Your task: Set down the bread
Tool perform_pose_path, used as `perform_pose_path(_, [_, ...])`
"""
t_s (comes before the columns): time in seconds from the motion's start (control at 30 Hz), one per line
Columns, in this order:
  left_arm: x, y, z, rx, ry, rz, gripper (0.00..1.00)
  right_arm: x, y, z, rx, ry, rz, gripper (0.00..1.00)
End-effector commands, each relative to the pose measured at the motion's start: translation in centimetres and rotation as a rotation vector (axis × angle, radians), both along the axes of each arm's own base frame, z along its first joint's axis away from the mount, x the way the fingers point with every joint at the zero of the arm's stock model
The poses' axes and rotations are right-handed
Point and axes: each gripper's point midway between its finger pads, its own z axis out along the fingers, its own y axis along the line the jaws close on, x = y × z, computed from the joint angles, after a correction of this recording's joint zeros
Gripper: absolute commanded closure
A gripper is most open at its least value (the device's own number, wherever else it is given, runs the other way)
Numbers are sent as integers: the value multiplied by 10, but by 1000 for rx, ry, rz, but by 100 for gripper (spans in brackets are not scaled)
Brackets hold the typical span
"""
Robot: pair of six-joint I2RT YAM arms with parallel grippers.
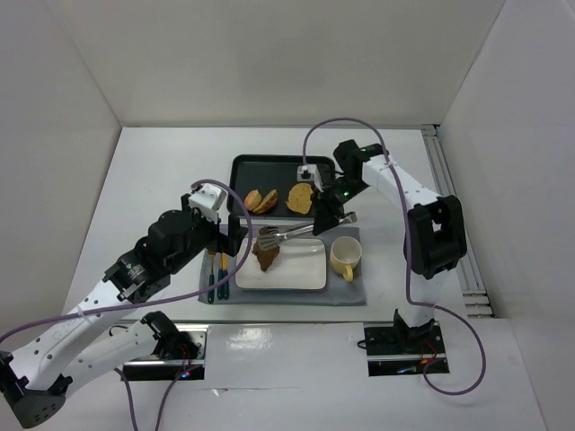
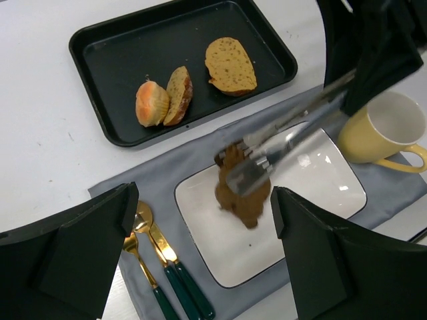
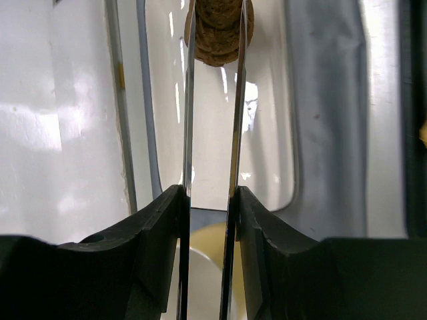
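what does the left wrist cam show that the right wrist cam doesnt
Only the left wrist: three bread pieces lying in the black tray, and the open left gripper. Only the right wrist: the right gripper up close, clamped on the tongs. Both: the tongs pinching a brown croissant over the white plate.
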Motion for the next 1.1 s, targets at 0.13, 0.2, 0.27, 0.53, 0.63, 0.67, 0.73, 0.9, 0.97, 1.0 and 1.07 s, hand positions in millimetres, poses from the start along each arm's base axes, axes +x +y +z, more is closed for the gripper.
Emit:
perform_pose_path(0.13, [4,5,17,-29,-71,30,0,-29,7,-4,-128,-66,91,87])
perform_pose_path(0.2, [4,5,17,-29,-71,30,0,-27,8,-10,-162,-81,81,81])
perform_pose_path(0.27, [4,5,17,-29,-71,30,0,-25,7,-13,-195,-106,72,68])
perform_pose_path(0.53, [4,5,17,-29,-71,30,0,-11,11,3,-169,-210,23,46])
perform_pose_path(0.63, [4,5,17,-29,-71,30,0,-7,13,12,-150,-244,10,45])
perform_pose_path(0.67, [4,5,17,-29,-71,30,0,-7,13,12,-150,-244,10,45])
perform_pose_path(0.73, [4,5,17,-29,-71,30,0,-6,13,18,-141,-261,8,45])
perform_pose_path(0.9, [4,5,17,-29,-71,30,0,1,7,28,-124,-280,-23,42])
perform_pose_path(0.97, [4,5,17,-29,-71,30,0,3,5,31,-113,-291,-26,42])
perform_pose_path(1.0, [4,5,17,-29,-71,30,0,5,1,34,-111,-299,-41,42])
perform_pose_path(1.07, [4,5,14,-29,-71,30,0,6,-2,38,-100,-304,-50,41])
